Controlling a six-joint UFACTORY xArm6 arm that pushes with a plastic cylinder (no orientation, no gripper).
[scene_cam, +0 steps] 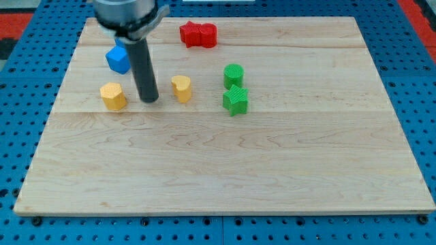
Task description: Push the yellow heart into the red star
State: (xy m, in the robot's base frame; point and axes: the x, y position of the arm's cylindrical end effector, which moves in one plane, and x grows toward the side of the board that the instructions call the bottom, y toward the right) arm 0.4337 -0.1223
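Note:
The yellow heart (181,88) sits on the wooden board left of centre. The red star (189,33) lies near the view's top, touching a second red block (207,35) on its right. My tip (150,99) rests on the board just left of the yellow heart, a small gap between them. The rod rises from the tip toward the view's top left.
A yellow hexagon-like block (113,96) lies left of my tip. A blue cube (118,60) sits above it, partly beside the rod. A green cylinder (234,75) and a green star (236,100) stand right of the heart. The board's edge (225,216) runs along the bottom.

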